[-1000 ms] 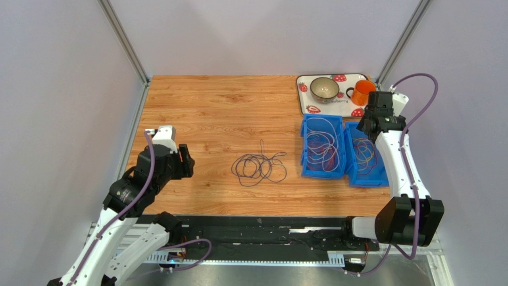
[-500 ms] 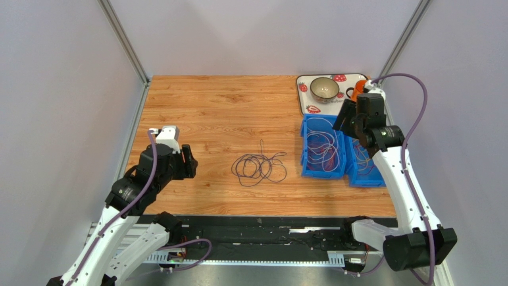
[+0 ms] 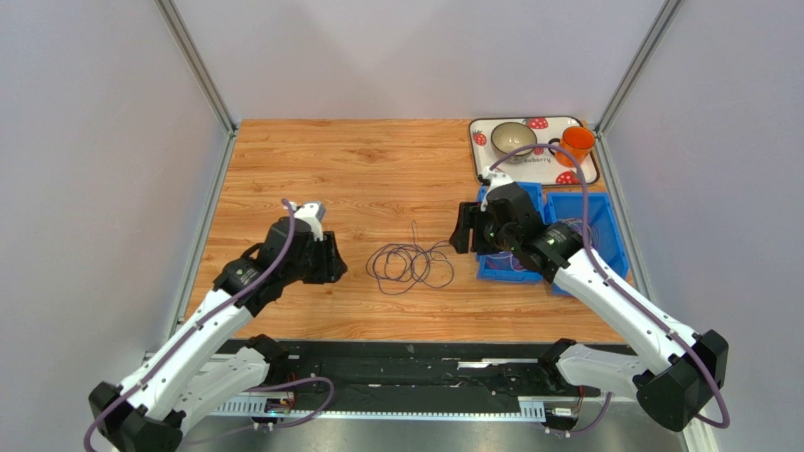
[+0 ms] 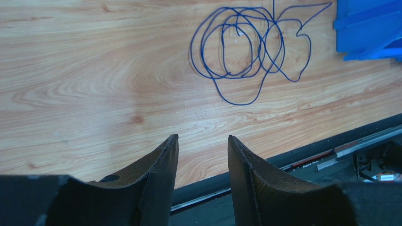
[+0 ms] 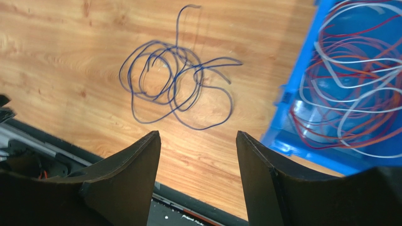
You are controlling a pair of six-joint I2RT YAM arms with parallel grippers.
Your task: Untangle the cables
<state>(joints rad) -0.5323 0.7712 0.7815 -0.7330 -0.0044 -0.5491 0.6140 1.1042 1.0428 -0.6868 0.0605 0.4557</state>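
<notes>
A tangle of thin dark purple cables (image 3: 410,266) lies in loose loops on the wooden table near its middle. It shows in the left wrist view (image 4: 250,47) and the right wrist view (image 5: 174,84) too. My left gripper (image 3: 335,264) hovers just left of the tangle, open and empty (image 4: 202,137). To the right of the tangle is my right gripper (image 3: 462,231), also open with nothing between its fingers (image 5: 198,134). More cables (image 5: 349,80), white and orange-red, lie coiled in a blue bin.
Two blue bins (image 3: 604,235) stand side by side at the right, partly under my right arm; the nearer bin's wall (image 5: 288,99) is close to the right gripper. Behind them is a strawberry tray (image 3: 543,169) with a bowl (image 3: 513,138) and an orange mug (image 3: 576,143).
My right arm swung left from over the bins to beside the tangle. The left arm moved right toward it, and its jaws narrowed a little.
</notes>
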